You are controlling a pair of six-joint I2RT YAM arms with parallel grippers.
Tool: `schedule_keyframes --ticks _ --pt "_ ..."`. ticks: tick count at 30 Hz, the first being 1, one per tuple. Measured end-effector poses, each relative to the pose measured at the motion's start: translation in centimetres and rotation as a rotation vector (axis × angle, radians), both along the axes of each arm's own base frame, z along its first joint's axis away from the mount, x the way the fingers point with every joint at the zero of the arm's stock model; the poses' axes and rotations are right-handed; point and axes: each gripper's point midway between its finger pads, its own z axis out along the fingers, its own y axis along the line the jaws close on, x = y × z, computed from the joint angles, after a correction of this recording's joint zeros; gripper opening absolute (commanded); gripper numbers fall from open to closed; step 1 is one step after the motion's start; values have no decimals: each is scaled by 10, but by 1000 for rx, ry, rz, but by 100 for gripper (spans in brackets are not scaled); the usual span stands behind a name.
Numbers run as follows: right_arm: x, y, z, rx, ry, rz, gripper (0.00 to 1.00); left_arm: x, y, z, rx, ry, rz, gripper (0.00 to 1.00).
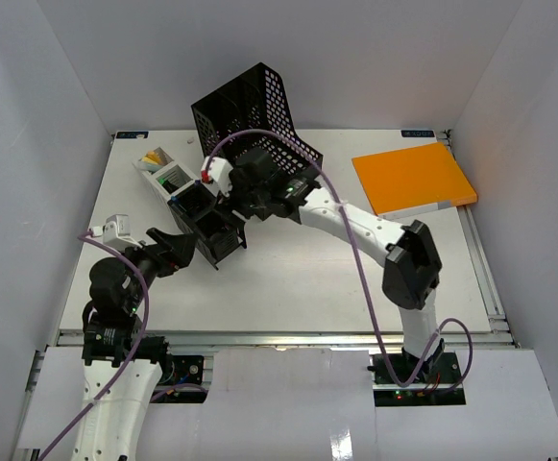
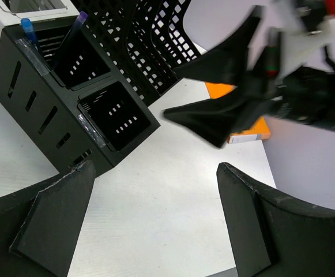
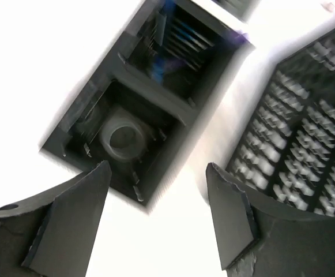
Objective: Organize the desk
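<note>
The desk (image 1: 298,279) is a white tabletop with a metal rail along its front. A black compartment organizer (image 1: 206,226) stands at its left middle, joined to a white section (image 1: 161,171) holding small items. My left gripper (image 1: 178,250) is open and empty, just left of the organizer's near end (image 2: 69,109). My right gripper (image 1: 229,200) is open and empty above the organizer (image 3: 138,98); a grey round roll (image 3: 121,137) lies in the near compartment. Blue pens (image 2: 29,29) stand in a far compartment.
A black mesh file tray (image 1: 254,115) leans tilted behind the organizer, close to the right gripper (image 3: 305,156). An orange book (image 1: 415,178) lies at the desk's back right. The right arm's fingers (image 2: 213,118) show in the left wrist view. White walls surround the desk.
</note>
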Motion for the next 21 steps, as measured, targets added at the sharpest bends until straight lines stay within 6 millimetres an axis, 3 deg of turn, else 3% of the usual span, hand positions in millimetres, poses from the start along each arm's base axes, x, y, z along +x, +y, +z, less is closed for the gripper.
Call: schedule_keyframes --ticks 3,6,9,10,13,15,17,21 --pt "17 -43 29 37 -33 -84 84 -1 -3 0 -3 0 -19 98" --pt "57 -127 35 9 -70 -312 93 -3 -9 0 -14 -5 -51 98" --pt "101 -226 5 -136 -124 -626 98 -3 -15 -6 -38 -2 -84 98" --pt "108 -255 -17 -225 -131 -717 98 -3 -17 -9 -49 3 -96 98" --pt "101 -303 -85 -488 -108 -832 98 -2 -23 -16 -75 20 -125 98" --pt "90 -323 -126 -645 -77 -839 98 -2 -28 -15 -96 25 -153 98" --pt "80 -338 -154 -756 -49 -832 98 -2 -33 -14 -112 27 -177 98" --pt "92 -360 -148 -794 -61 -891 98 -3 -41 -16 -140 34 -226 98"
